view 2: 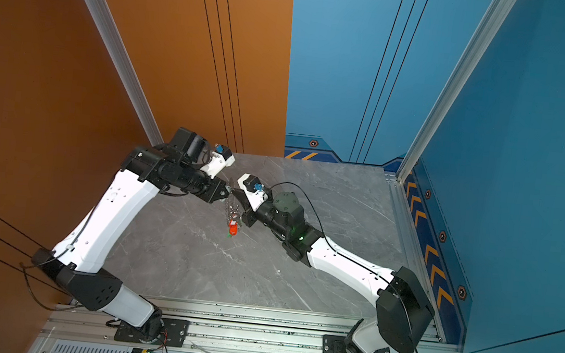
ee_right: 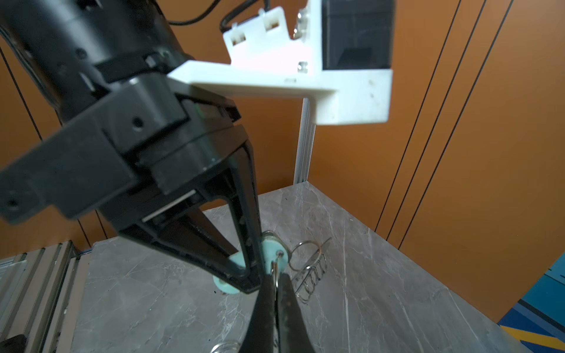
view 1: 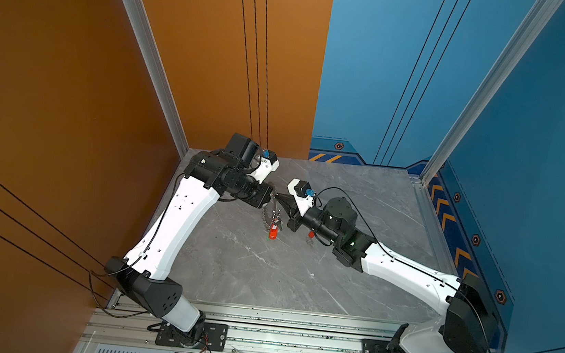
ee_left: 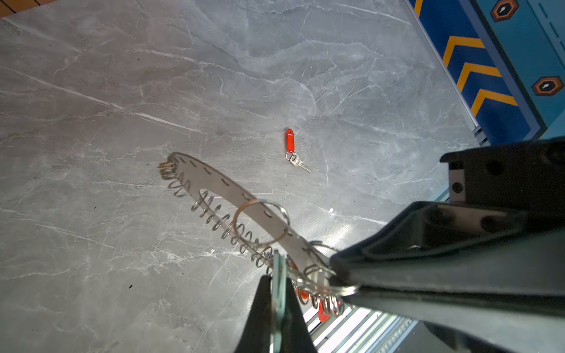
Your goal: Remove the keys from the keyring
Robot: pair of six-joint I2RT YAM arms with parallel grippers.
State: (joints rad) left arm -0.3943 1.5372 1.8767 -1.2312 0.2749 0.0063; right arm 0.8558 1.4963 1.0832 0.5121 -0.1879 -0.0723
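Observation:
Above the grey table [view 1: 263, 275] my two grippers meet tip to tip. The left gripper [ee_left: 277, 279] is shut on a pale mint tag [ee_left: 278, 266], seen edge-on. In the right wrist view the right gripper [ee_right: 276, 276] is shut on a wire split ring [ee_right: 276, 269] that passes through the mint tag's [ee_right: 272, 248] hole. The keyring [ee_left: 220, 183], a flat metal disc edged with wire rings, hangs beside both grippers. A red-tagged key [view 1: 272, 232] [view 2: 233, 228] dangles from its low end. Another red-tagged key [ee_left: 290, 141] lies loose on the table, mostly hidden under the right arm in a top view.
Orange wall panels [view 1: 68, 90] close off the left and back left, blue panels [view 1: 546, 140] the right. An aluminium rail [view 1: 275, 330] with both arm bases runs along the front. Bare marble [view 2: 193, 264] lies in front of the grippers.

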